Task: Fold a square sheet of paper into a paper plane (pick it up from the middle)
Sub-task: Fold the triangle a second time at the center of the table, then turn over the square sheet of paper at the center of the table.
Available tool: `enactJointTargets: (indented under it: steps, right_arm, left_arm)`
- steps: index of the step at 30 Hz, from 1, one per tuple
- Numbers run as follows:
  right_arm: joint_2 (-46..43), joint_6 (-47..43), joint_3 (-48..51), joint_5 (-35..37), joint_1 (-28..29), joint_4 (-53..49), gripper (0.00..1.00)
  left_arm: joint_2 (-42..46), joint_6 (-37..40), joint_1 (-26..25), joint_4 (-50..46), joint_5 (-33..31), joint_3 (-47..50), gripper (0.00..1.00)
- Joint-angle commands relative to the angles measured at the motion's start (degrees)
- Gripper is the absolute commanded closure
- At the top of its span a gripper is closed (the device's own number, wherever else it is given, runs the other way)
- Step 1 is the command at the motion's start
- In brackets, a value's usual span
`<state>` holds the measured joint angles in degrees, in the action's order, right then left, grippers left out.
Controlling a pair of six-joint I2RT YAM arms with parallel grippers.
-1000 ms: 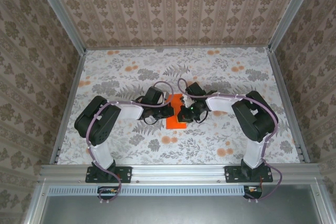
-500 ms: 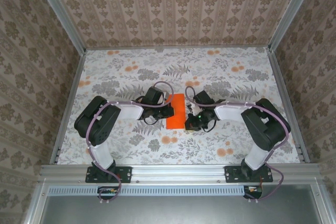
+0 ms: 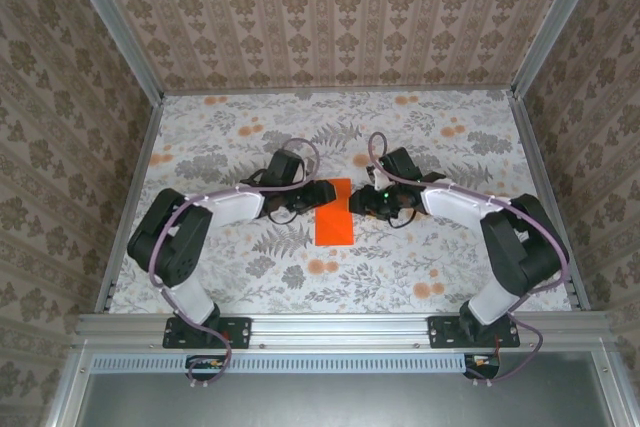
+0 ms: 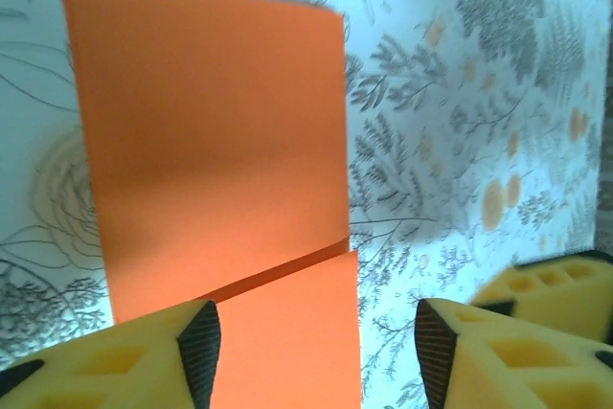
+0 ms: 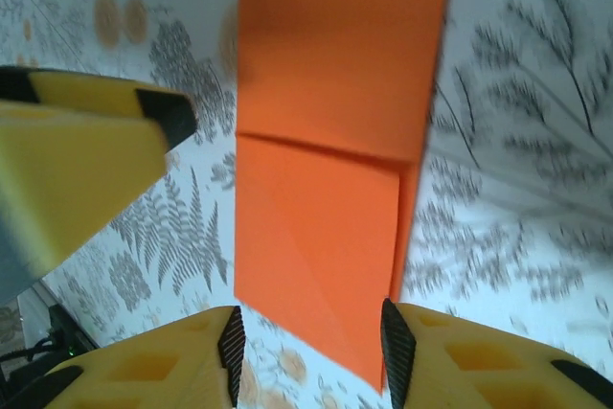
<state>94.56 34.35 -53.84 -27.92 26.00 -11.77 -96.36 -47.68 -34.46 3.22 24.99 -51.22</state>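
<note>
— Where's the overhead one?
— High behind the arm bases (image 3: 205, 332), looking down over the whole worktop (image 3: 450, 257).
— And the wrist pair?
— Close and low, from opposite sides of the orange paper (image 3: 335, 215), which all three views share.

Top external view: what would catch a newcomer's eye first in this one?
A bright orange sheet of paper, folded into a narrow rectangle, lies at the middle of the grey floral-printed table. The left gripper and the right gripper flank its far half from either side. Both have their yellow jaws apart.
</note>
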Motion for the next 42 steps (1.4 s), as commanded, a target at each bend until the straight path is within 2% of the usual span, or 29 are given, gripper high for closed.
enactJointTargets:
  steps: [1, 4, 10, 19, 26, 31, 37, 42]
  right_arm:
    - [4.7, -3.9, -3.7, -2.8, -0.3, 0.2, 0.54]
    - [7.5, -5.5, -4.7, -4.6, -1.1, 1.8, 0.53]
    - [12.3, -9.5, -9.2, -7.3, -2.2, -0.3, 0.51]
    - [16.9, -14.0, -12.7, -10.7, -2.4, -3.0, 0.52]
    - [17.5, -16.1, -12.4, -11.5, -2.4, -4.5, 0.52]
    - [17.6, -16.1, -11.8, -14.6, -2.4, -4.9, 0.54]
    - [15.8, -15.4, -10.3, -14.3, -2.5, -3.9, 0.55]
    - [15.0, -15.9, -10.1, -11.2, -2.6, -3.6, 0.56]
  left_arm:
    - [3.8, -2.1, 2.1, -1.1, 0.2, 1.3, 0.28]
    - [6.1, -2.1, 3.5, -1.0, -0.7, 3.9, 0.16]
    - [7.7, -2.1, 4.5, -1.0, -1.1, 6.7, 0.0]
    - [7.7, -3.6, 4.2, 1.0, -0.5, 8.0, 0.0]
    - [8.0, -3.8, 3.0, 0.6, -1.3, 7.7, 0.0]
    - [7.8, -4.0, 2.4, 0.6, -0.8, 7.7, 0.0]
    - [7.7, -4.3, 1.7, 1.7, -0.5, 8.1, 0.0]
    - [7.7, -4.4, 1.2, 1.9, -0.5, 8.3, 0.0]
